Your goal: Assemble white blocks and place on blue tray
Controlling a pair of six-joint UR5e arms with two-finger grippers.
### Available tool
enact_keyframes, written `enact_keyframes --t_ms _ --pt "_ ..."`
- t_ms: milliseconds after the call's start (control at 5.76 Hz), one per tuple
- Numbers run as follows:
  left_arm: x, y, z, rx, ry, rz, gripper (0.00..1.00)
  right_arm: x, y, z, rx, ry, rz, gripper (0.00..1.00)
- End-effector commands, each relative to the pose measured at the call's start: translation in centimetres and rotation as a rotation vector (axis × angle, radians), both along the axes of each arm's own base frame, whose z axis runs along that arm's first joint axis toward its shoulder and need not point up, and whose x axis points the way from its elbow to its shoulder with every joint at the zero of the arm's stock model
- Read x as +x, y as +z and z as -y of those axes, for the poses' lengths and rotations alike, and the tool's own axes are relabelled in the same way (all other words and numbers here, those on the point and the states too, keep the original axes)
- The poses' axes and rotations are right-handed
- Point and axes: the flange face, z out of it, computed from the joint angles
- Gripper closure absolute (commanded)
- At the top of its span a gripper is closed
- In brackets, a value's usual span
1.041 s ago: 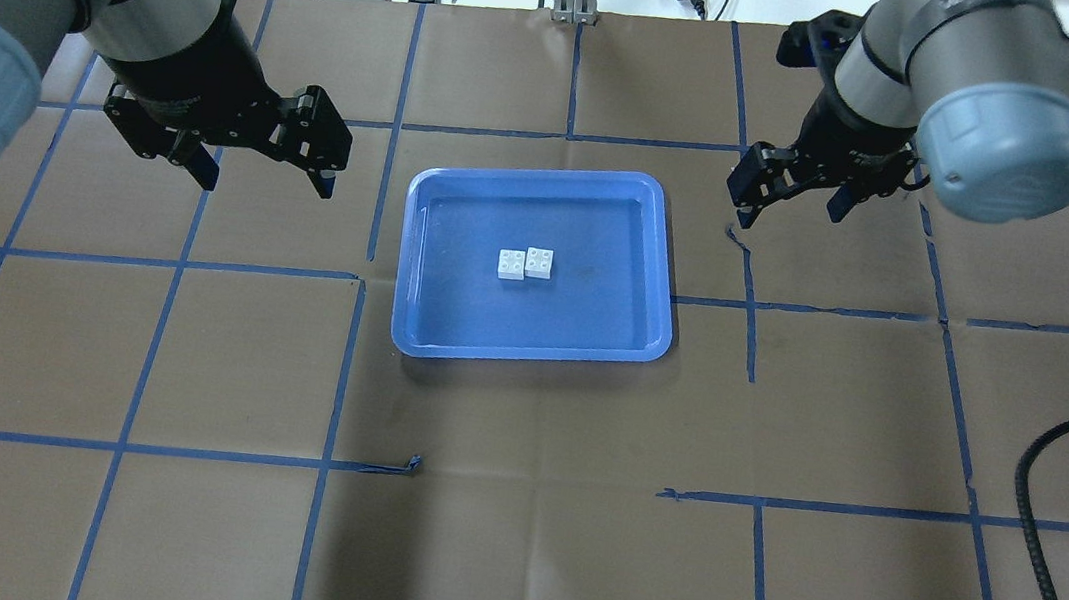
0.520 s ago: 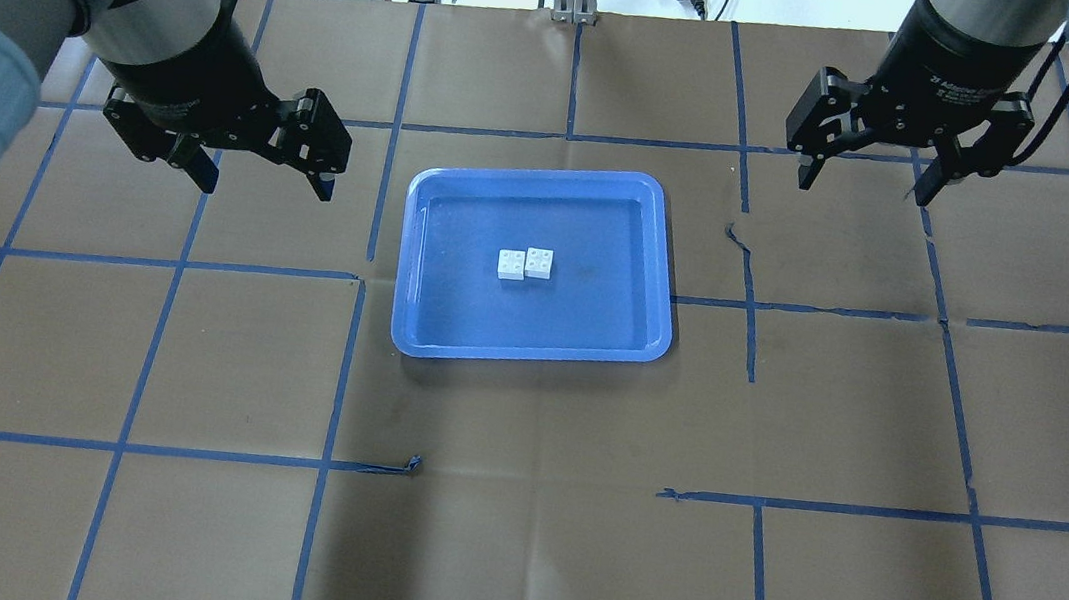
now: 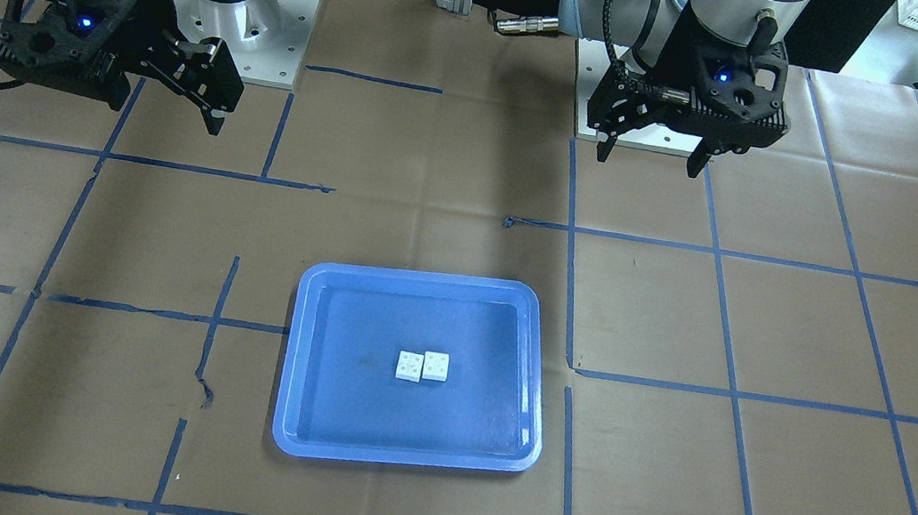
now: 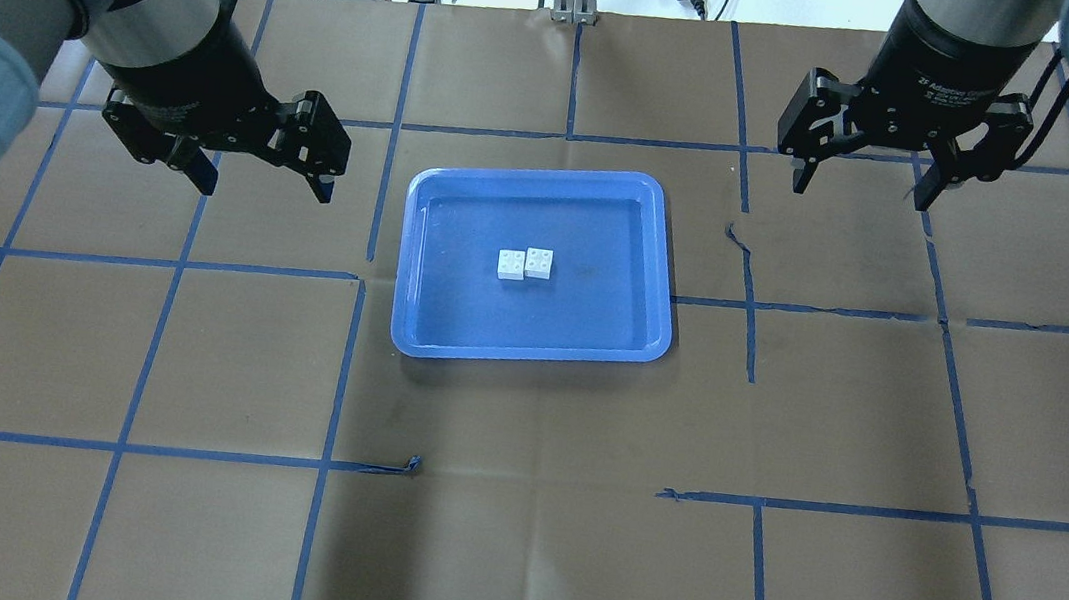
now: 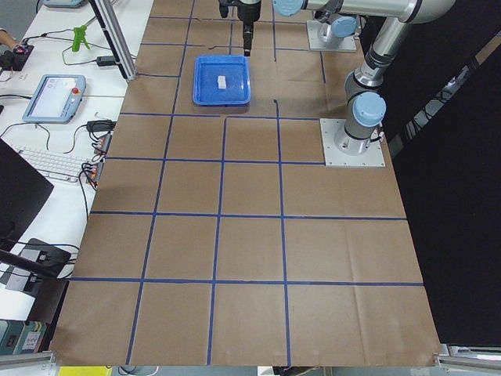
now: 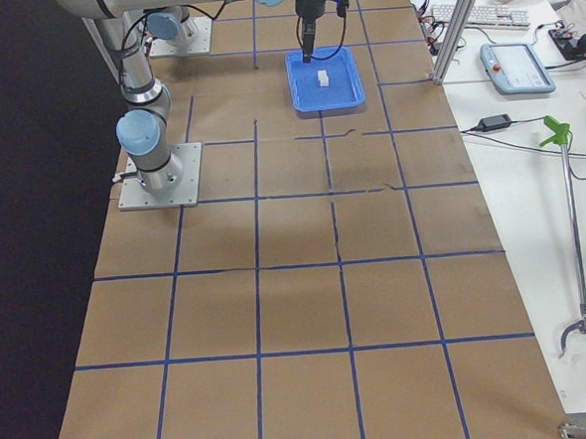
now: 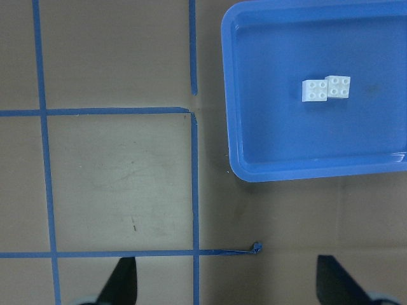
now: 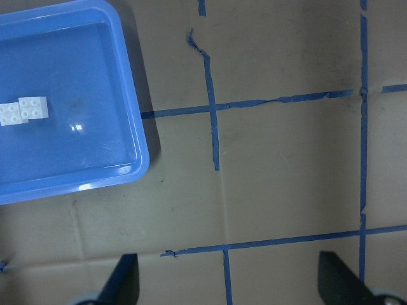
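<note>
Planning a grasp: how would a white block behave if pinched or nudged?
Probably stiff and light: the white blocks look like small plastic bricks. Squat and square, so unlikely to roll. The blue tray shows glare, so one may slide.

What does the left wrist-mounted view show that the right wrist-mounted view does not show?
Only the left wrist view: both white blocks whole, the side of the blue tray nearer the left arm, and a curled tape end below its corner.
Only the right wrist view: the tray's opposite side, a torn tape strip beyond it, and one block cut off by the picture's edge.
Both: the blocks lying side by side in the tray, studs up, and an open gripper that holds nothing, the left gripper in one and the right gripper in the other.
</note>
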Motion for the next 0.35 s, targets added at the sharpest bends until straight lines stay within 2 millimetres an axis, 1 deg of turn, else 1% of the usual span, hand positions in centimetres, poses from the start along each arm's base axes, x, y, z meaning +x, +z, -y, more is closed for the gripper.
enact_keyframes --t_ms 0,173 --pt "0.02 -0.04 -0.06 0.002 0.0 0.0 0.01 0.04 -0.22 -0.07 0.005 0.001 -0.002 0.0" --pt "0.02 -0.11 -0.07 0.003 -0.001 0.0 0.01 0.05 -0.3 -0.08 0.007 0.001 -0.001 0.0"
